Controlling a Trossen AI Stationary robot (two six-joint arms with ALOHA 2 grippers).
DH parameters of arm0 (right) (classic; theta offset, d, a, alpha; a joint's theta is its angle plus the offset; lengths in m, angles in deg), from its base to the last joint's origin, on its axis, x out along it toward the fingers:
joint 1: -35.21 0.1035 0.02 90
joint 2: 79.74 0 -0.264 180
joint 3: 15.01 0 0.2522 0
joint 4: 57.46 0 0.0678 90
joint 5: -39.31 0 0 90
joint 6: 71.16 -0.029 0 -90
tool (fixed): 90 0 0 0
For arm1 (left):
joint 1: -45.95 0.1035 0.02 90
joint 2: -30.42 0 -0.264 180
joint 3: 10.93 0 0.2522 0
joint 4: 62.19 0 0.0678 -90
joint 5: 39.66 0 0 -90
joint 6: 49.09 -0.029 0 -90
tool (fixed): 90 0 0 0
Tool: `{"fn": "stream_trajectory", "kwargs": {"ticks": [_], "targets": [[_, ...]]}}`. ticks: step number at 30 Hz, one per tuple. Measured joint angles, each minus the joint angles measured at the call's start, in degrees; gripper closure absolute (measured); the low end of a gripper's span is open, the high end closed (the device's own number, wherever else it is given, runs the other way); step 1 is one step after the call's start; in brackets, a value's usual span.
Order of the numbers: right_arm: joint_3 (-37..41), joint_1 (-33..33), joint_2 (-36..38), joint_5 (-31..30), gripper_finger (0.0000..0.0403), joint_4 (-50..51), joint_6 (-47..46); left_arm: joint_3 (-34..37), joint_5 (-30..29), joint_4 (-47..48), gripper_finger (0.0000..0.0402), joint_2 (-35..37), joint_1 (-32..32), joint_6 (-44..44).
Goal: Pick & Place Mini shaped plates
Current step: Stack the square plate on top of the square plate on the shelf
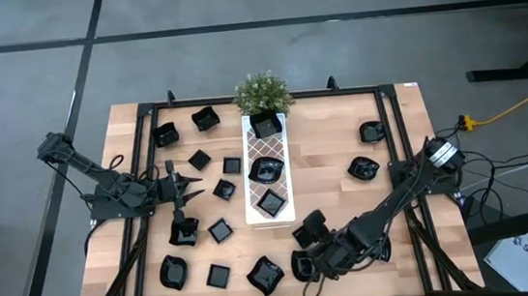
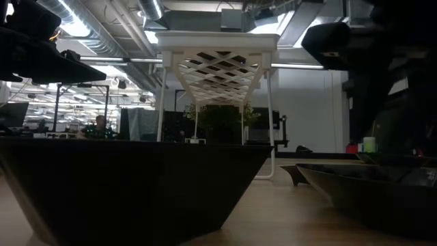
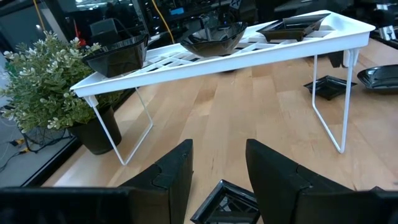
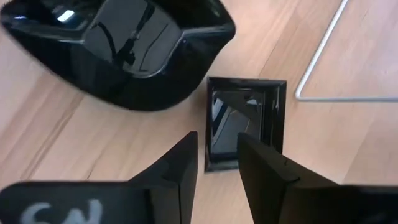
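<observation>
Left gripper (image 1: 193,182): open, empty, hovering over the surface (image 1: 328,152) left of the white tray (image 1: 271,206) | right gripper (image 4: 214,152): part open, low over a small square plate (image 4: 245,118), nothing held | mini shaped plates (image 1: 216,232): scattered on the surface, three on the tray

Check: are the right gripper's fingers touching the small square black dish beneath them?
Cannot tell. The right wrist view shows the fingers overlapping the small square black dish, neither contact nor gap plain.
</observation>
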Motion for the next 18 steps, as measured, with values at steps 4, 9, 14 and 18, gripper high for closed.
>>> {"fn": "stream_trajectory", "kwargs": {"ticks": [4, 9, 14, 18], "targets": [[0.0, -0.1, -1.0, -0.1, 0.0290, -1.9, 0.0, 0.0, 0.0, 0.0, 0.0258, 0.0, 0.0, 0.0], [0.0, 0.0, -2.2, 0.0, 0.0290, -2.3, -0.3, 0.0, 0.0, 0.0, 0.0258, 0.0, 0.0, 0.0], [0.0, -0.1, -3.5, 0.0, 0.0290, -3.7, -0.5, 0.0, 0.0, 0.0, 0.0258, 0.0, 0.0, 0.0], [0.0, 0.0, -4.0, 0.0, 0.0291, -3.6, -0.5, 0.0, 0.0, 0.0, 0.0258, 0.0, 0.0, 0.0]]}}
